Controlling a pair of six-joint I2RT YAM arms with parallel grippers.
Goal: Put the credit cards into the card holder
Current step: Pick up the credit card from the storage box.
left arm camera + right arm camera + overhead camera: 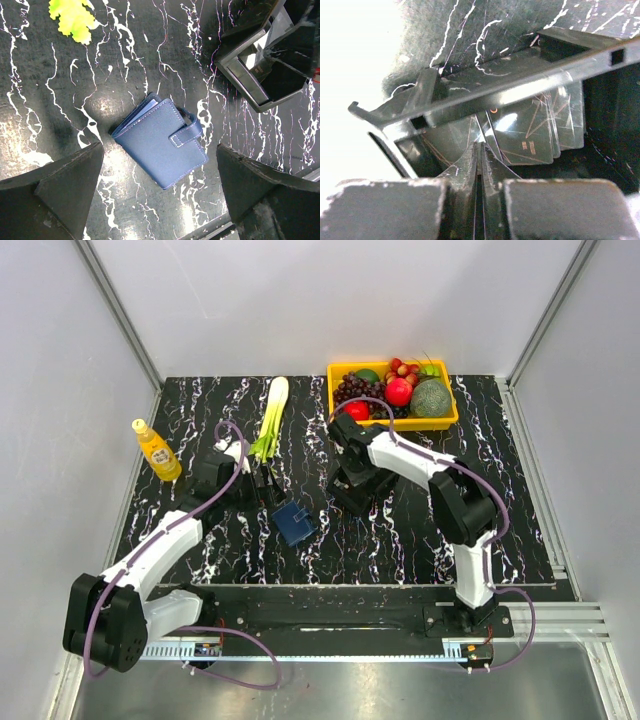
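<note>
**Card holder on the tabletop, both arms in view.** The card holder (150, 150) is a small navy-blue folding wallet with pale stitching along its edges. It lies shut and flat on the black, white-veined table (420, 530), turned at an angle to the table's edges. A narrow strap wraps round its right side and ends in a stitched tab on the front cover. At the upper-left edge a paler blue sliver of the inside shows. In the top view it sits near the middle of the table, between the two arms and apart from both.

The left gripper (160, 145) hangs above the card holder with its fingers (65, 190) spread wide, one to each side and neither touching it.

The black tray (250, 80) stands up and to the right of the holder, well apart from it. The right gripper (480, 147) reaches inside the tray, its jaws pressed together with only a thin seam between them. The tips meet at the edge of the credit cards (535, 132) — a fanned stack of dark, glossy cards lying in the tray. Whether a card edge is pinched cannot be told.
</note>
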